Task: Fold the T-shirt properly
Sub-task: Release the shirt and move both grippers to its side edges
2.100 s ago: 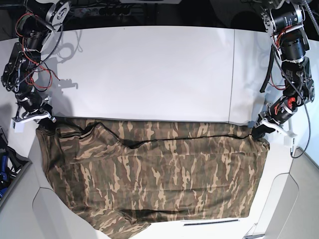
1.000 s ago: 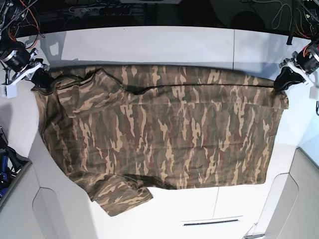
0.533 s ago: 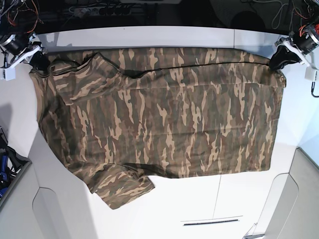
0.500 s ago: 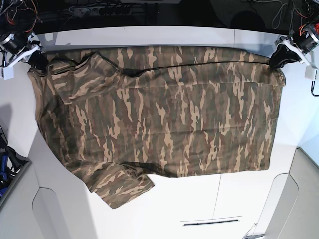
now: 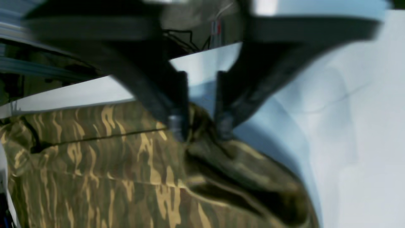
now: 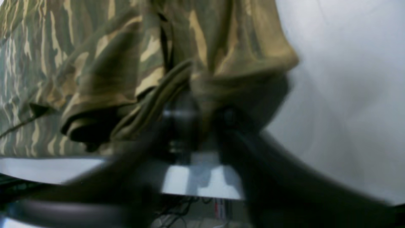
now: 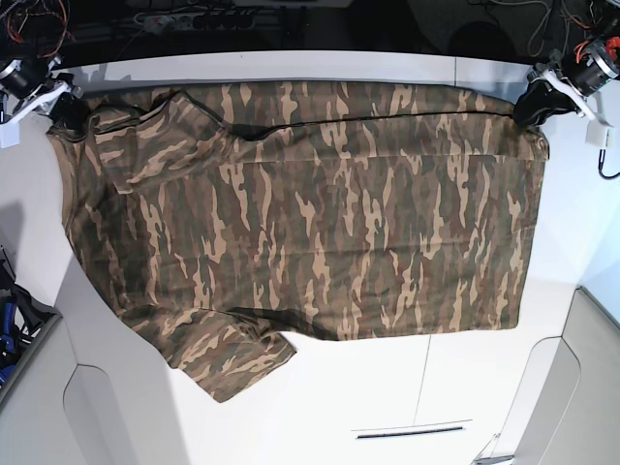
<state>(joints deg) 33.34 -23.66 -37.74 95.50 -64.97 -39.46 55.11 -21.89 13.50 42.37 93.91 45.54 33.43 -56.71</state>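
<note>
The camouflage T-shirt (image 7: 310,203) lies spread flat across the white table (image 7: 339,407), one sleeve sticking out at the front left. My left gripper (image 7: 531,97) sits at the shirt's far right corner. In the left wrist view its fingers stand apart (image 5: 197,129), a ridge of the T-shirt (image 5: 95,164) lying loose between the tips. My right gripper (image 7: 68,108) is at the far left corner. The blurred right wrist view shows it (image 6: 204,117) parted too, with a bunched fold of T-shirt (image 6: 95,63) between the fingers.
A dark gap with cables (image 7: 242,19) runs behind the table's back edge. A blue object (image 7: 8,329) sits off the left side. A narrow slot (image 7: 412,432) lies in the table near the front edge.
Both arms have drawn the shirt's far edge back toward the table's rear edge, spreading it flat. Both grippers, shut on the corners before, now stand parted.
</note>
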